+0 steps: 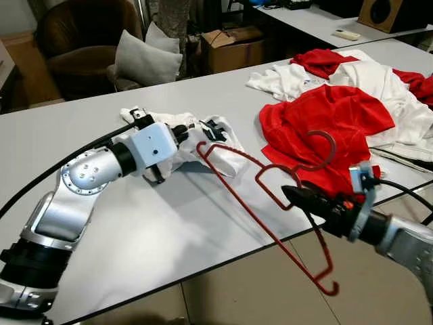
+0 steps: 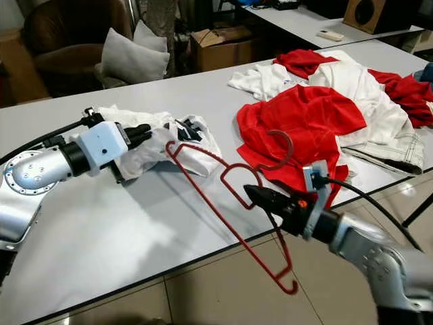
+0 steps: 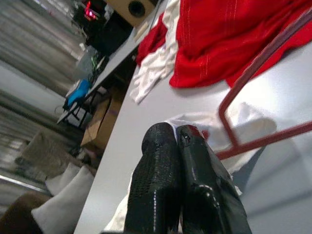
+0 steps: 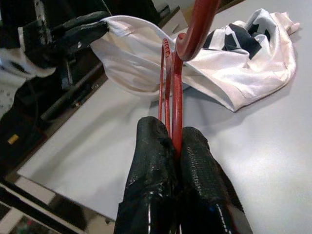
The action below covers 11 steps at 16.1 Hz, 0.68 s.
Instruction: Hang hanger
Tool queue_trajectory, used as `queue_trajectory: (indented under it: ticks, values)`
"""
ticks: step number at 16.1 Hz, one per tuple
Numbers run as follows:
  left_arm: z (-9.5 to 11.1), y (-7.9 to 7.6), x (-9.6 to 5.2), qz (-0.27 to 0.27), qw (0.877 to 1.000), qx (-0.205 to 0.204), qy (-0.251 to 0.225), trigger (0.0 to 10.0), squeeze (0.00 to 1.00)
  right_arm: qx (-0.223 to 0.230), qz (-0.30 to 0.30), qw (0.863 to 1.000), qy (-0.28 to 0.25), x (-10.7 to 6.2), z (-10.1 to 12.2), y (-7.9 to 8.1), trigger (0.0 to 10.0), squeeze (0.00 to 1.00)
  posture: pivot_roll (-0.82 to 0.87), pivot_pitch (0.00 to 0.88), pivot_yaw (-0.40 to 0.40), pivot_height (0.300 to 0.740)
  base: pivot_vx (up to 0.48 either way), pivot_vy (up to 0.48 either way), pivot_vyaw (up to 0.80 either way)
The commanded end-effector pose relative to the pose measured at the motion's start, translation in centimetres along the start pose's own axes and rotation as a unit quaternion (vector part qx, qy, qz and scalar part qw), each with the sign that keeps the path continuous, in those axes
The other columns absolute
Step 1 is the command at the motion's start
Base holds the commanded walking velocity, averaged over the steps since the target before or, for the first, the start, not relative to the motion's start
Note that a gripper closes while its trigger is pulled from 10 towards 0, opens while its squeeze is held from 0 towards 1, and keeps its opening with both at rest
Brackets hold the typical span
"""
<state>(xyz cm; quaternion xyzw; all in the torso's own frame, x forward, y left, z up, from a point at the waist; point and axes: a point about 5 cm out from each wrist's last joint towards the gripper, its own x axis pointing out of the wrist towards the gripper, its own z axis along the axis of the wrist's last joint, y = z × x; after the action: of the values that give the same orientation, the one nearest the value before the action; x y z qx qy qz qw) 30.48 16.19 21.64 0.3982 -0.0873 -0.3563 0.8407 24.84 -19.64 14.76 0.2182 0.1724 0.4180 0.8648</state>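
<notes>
Nearest us, our right gripper [image 1: 289, 194] is clamped on the red hanger [image 1: 270, 230], which slants from below the table [image 1: 169, 223] edge up over the top. Farther on, our left gripper [image 1: 193, 130] pinches a white shirt [image 1: 216, 145], hanger tip just beside it. Beyond lie red and white clothes [image 1: 338, 108].

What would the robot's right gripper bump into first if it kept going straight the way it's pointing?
Probably the white shirt. The right gripper, shut on the red hanger, points across the table toward that shirt, held by the left gripper. Depth is hard to judge.
</notes>
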Motion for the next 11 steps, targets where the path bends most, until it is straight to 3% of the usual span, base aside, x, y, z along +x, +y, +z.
queue_trajectory:
  ticks: [1, 6, 8, 11]
  values:
    - [0.6, -0.2, 0.2, -0.014, 1.000, 0.009, -0.016, 0.0, 0.00, -0.003, -0.003, 1.000, 0.003, 0.7, 0.0, -0.3, 10.0, 0.00, -0.03, 0.000, 0.065, 0.740, 0.000, 0.000, 0.00]
    - [1.2, -1.5, -0.2, -0.076, 0.996, 0.009, -0.042, 0.0, 0.00, 0.035, -0.032, 0.999, -0.003, 2.5, -0.2, -1.8, 10.0, 0.00, -0.03, 0.000, 0.062, 0.740, 0.000, 0.000, 0.00]
    - [1.4, -1.1, -0.1, -0.062, 0.997, 0.015, -0.045, 0.0, 0.00, 0.055, -0.052, 0.997, 0.024, 3.2, -1.3, -2.0, 10.0, 0.00, -0.03, 0.000, 0.058, 0.740, 0.000, 0.000, 0.00]
    - [1.1, -1.7, -0.7, -0.095, 0.995, 0.005, -0.041, 0.0, 0.00, 0.095, -0.086, 0.992, -0.013, 3.6, -1.3, -2.7, 10.0, 0.00, -0.02, 0.000, 0.052, 0.740, 0.000, 0.000, 0.00]
